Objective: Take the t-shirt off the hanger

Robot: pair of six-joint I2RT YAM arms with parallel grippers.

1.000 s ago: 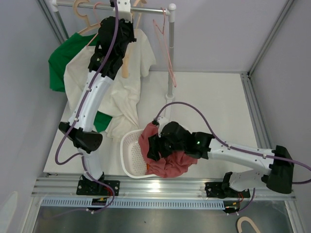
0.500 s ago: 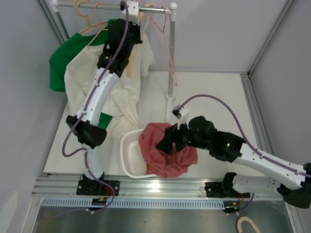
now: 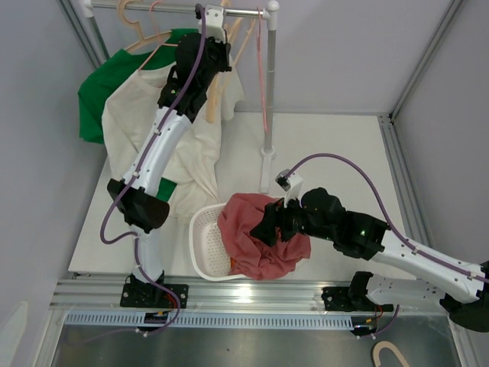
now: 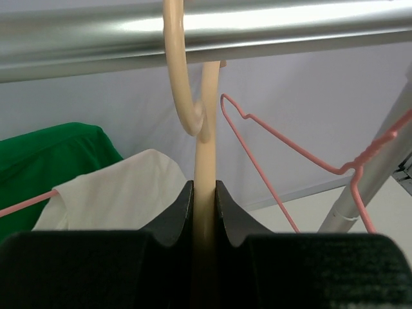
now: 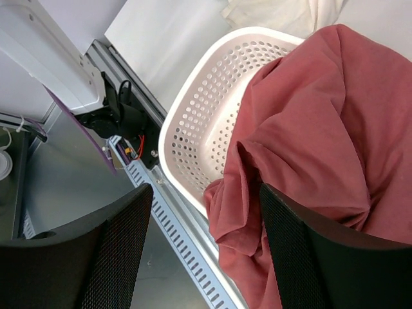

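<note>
While my left hand (image 4: 205, 194) is clamped shut on the neck of the cream hanger (image 4: 205, 154), its hook sits over the rail (image 4: 290, 26) and nothing is off that rail yet on my side. From the overhead view this hanger looks bare below my fingers, though I cannot tell for sure, since the cream t-shirt (image 3: 130, 130) hangs right behind it.

My right hand (image 5: 206, 212) hovers with its fingers spread wide and nothing between them, just above the red t-shirt (image 5: 322, 129). That shirt lies heaped half inside the white basket (image 5: 212, 116) and half spilling over its rim toward the surface (image 3: 336, 153). I judge that one to be finished: no hanger shows in it.

An empty pink wire hanger (image 4: 270, 148) dangles on the rail near the post. What is left, as I read it, is the cream t-shirt and the green t-shirt (image 3: 95, 92) beside it, both draped from the rail's far end.
</note>
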